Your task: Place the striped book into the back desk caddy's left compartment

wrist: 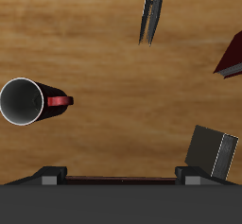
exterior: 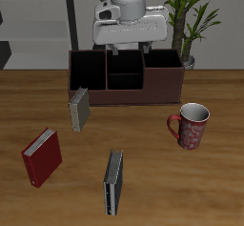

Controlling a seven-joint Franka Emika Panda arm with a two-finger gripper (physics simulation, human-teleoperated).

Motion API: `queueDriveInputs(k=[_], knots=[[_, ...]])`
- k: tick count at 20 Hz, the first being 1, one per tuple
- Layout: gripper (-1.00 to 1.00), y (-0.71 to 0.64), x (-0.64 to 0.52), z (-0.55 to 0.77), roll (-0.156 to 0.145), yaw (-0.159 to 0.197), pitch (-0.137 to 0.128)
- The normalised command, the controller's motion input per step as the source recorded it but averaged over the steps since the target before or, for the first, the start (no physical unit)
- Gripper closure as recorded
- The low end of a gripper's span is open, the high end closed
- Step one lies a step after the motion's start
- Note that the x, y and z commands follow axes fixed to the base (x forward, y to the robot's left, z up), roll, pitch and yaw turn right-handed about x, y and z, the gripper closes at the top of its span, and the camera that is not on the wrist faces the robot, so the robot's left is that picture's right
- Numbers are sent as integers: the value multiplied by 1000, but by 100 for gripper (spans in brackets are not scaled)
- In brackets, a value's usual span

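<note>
Striped book, dark grey with pale stripes, on table; fingers open.

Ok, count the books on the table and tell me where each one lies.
3. The striped book lies nearest the table's front edge; the red book lies beside it toward the table's side; the grey-beige book stands by the caddy's front corner. None seems hidden.

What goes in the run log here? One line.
tool: open, empty, raised near back desk caddy | striped book: on table, ungrasped | stage: pre-grasp
</note>
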Motion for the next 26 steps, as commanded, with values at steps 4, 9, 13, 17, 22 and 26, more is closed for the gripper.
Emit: queueDriveInputs(k=[4, 9, 13, 17, 22, 26], knots=[[-100, -39, 26, 20, -27, -5, -11], [-100, 21, 93, 11, -35, -4, -20], [-100, 52, 216, 4, -46, -23, -23], [-100, 191, 262, 35, 12, -21, -21], [-100, 155, 331, 34, -15, 2, -30], [-100, 182, 460, 78, -11, 0, -23]])
